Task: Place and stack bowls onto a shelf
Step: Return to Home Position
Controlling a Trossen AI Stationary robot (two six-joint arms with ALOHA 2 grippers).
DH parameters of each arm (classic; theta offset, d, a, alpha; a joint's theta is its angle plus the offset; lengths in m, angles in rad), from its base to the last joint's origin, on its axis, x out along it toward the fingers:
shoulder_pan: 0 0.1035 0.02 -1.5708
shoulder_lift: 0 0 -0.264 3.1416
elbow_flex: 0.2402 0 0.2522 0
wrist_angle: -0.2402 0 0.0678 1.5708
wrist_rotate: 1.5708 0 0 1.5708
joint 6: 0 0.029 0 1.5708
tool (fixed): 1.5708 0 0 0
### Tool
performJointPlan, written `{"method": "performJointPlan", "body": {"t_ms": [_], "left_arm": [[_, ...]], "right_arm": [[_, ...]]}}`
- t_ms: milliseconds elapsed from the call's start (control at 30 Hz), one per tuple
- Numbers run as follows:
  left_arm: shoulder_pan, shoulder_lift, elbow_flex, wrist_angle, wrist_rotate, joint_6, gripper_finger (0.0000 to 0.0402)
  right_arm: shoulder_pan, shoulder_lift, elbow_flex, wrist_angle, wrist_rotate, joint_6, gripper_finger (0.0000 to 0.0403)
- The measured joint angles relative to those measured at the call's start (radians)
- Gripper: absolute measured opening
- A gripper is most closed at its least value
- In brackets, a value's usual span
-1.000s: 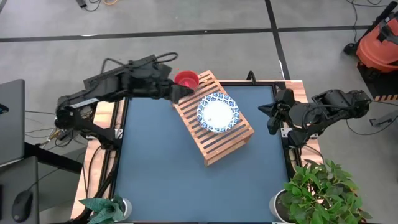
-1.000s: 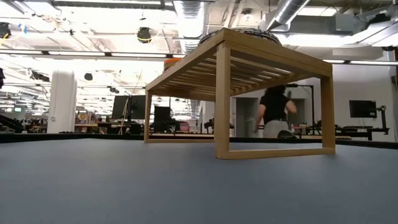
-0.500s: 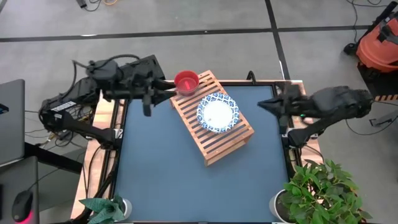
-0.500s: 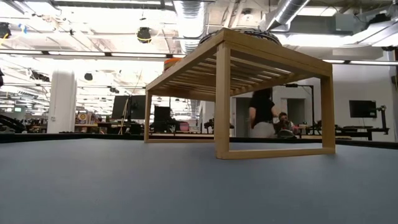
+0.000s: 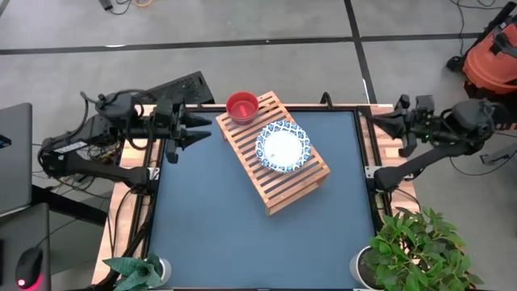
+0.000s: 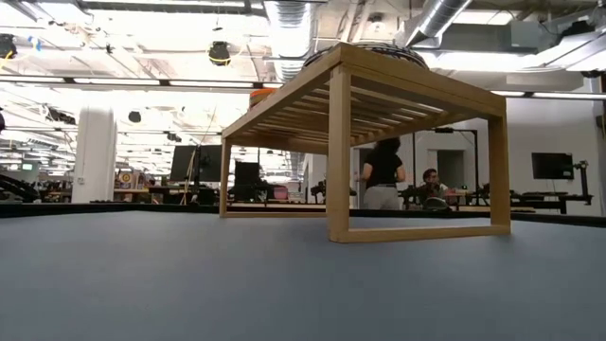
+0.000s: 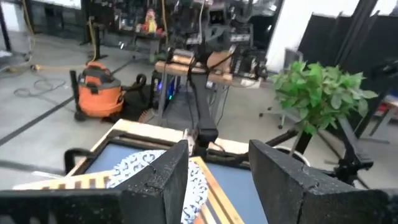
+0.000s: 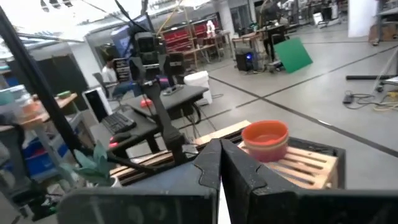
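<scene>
The light-wood slatted shelf (image 5: pixel 276 153) stands slantwise on the dark blue tabletop on its legs (image 6: pixel 338 161). A red bowl (image 5: pixel 242 105) sits on the shelf's far-left end and shows again as the red bowl (image 8: pixel 265 139) in the right wrist view. A white dish with a blue patterned rim (image 5: pixel 282 146) rests mid-shelf, also seen as the dish (image 7: pixel 146 175). Purple, yellow and teal bowls do not show. My left gripper (image 5: pixel 198 129) hovers open left of the shelf, over the table's left edge. My right gripper (image 5: pixel 386 128) is shut, at the far right corner.
Potted plants stand at the near corners, a big one (image 5: pixel 420 242) on the right and a small one (image 5: pixel 133 271) on the left. An orange vacuum (image 5: pixel 493 56) sits on the floor far right. Bare tabletop (image 5: pixel 234 234) lies near the shelf. A person (image 6: pixel 379 175) walks in the room behind.
My left gripper has drawn back from the red bowl toward the table's left edge, the arm folding in. My right gripper has pulled away toward the right and far edge. The bowl and dish have stayed put. The person behind has walked leftward.
</scene>
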Motion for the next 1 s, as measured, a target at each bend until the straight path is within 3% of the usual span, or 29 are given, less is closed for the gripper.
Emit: {"method": "performJointPlan", "body": {"t_ms": [300,533,900,1000], "left_arm": [[0.0,-0.255,-0.424,0.252,0.088,-0.091,0.0153],[0.0,-0.437,-0.718,0.419,0.084,-0.166,0.0153],[0.0,-0.711,-1.032,0.497,0.098,-0.208,0.0153],[0.0,-0.787,-1.096,0.513,0.097,-0.213,0.0153]], "right_arm": [[0.0,-0.162,-0.35,0.237,-0.028,0.019,0.0036],[0.0,-0.317,-0.583,0.365,-0.028,0.028,0.0036],[0.0,-0.589,-0.836,0.39,-0.028,0.037,0.0036],[0.0,-0.59,-0.876,0.381,-0.022,0.044,0.0036]]}}
